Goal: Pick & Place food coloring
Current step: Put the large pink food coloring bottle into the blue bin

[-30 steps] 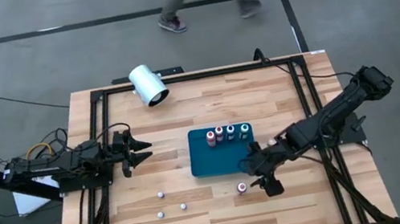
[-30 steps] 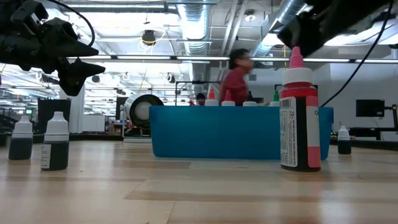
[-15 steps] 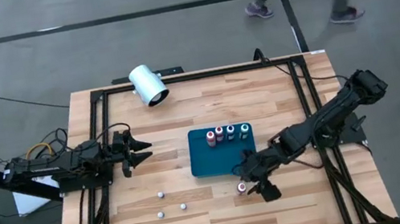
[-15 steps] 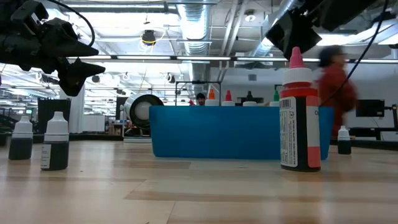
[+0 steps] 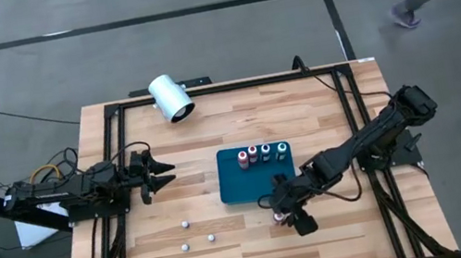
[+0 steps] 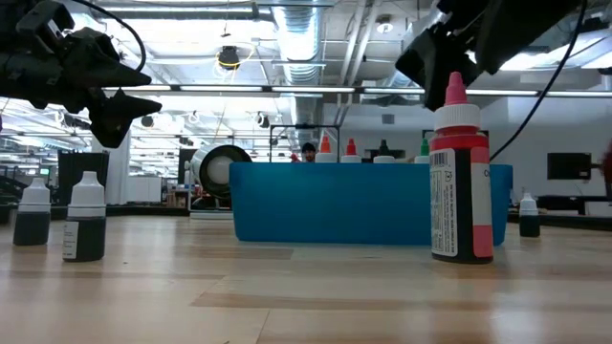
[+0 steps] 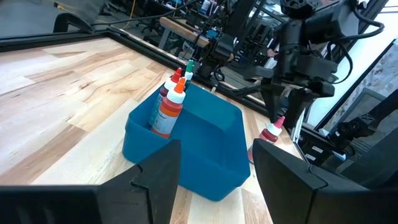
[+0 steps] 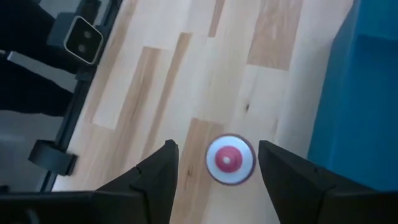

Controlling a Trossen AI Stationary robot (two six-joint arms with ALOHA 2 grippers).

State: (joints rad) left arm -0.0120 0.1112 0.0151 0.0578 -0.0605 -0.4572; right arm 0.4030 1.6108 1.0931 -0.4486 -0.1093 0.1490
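Observation:
A red food coloring bottle (image 5: pixel 278 218) with a white cap stands upright on the wood near the blue tray's (image 5: pixel 242 188) near right corner. It also shows in the low view (image 6: pixel 462 191) and from straight above in the right wrist view (image 8: pixel 230 160). My right gripper (image 8: pixel 216 149) hovers above it, open and pointing down, one finger on either side of the cap without touching it. Several bottles (image 5: pixel 262 153) stand in the tray along its far wall. Three small bottles (image 5: pixel 194 236) stand on the wood left of the tray. My left gripper (image 5: pixel 165 170) waits open, raised at the table's left.
A large white cylinder (image 5: pixel 171 98) lies near the table's far edge. A black frame (image 5: pixel 205 90) runs around the table top. Bare wood lies between the three small bottles and the red one. The tray wall (image 8: pixel 367 93) stands close beside the red bottle.
My right gripper has moved toward the table's left and now stands over the red bottle, having been to its right. The bottle has stayed put. A person has walked past beyond the far edge, toward the right.

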